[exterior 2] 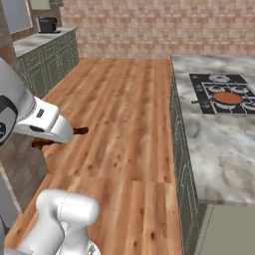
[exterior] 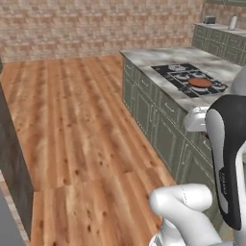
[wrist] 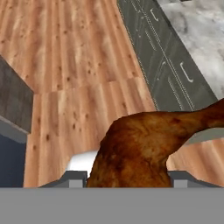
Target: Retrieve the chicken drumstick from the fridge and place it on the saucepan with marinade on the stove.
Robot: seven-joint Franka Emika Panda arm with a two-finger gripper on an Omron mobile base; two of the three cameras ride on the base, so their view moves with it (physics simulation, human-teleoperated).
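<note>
One long grey marble tabletop (exterior 2: 219, 149) stands well apart from the pincer (wrist: 127, 181), across the wooden floor (exterior: 81, 120). On it lies the flat black glass stove (exterior 2: 221, 94), carrying the shallow round orange-red saucepan (exterior 2: 228, 98). The reddish-brown chicken drumstick (wrist: 140, 148) sits pinched in the pincer. Retrieval looks done; carrying it over and setting it in the pan remains.

Glossy white robot arm (exterior: 192, 211) of rounded, tube-like segments. Broad black band over one upper link, edged in white, with faint small lettering along it. Bulbous white elbow joint low down. Tapered white hand housing (exterior 2: 45, 122) carrying a small dark rectangular mark.
</note>
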